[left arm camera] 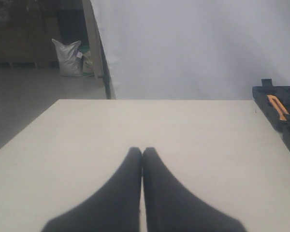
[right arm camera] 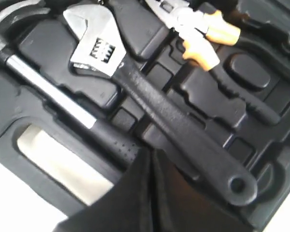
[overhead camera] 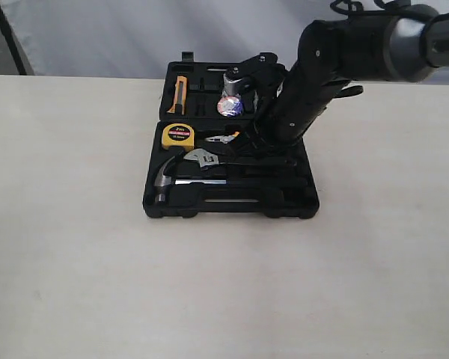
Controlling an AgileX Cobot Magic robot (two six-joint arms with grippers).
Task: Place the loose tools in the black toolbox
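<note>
The black toolbox (overhead camera: 307, 200) lies open on the table. In its near half rest the claw hammer (overhead camera: 167, 179) and, slanting across the moulding, the black adjustable wrench (overhead camera: 208, 158). The small tape roll (overhead camera: 230, 105) sits in the far half. My right arm reaches down over the case. In the right wrist view my right gripper (right arm camera: 151, 153) is shut with nothing in it, just above the hammer's rubber sleeve (right arm camera: 113, 140) and beside the wrench handle (right arm camera: 183, 133). My left gripper (left arm camera: 142, 151) is shut and empty over bare table, with the toolbox (left arm camera: 279, 104) off to one side.
A yellow tape measure (overhead camera: 178, 135), small pliers with orange arms (overhead camera: 224, 138) and an orange-handled knife (overhead camera: 179, 94) also lie in the case. The oblong hand slot (right arm camera: 63, 164) shows the table through it. A white backdrop stands behind the table.
</note>
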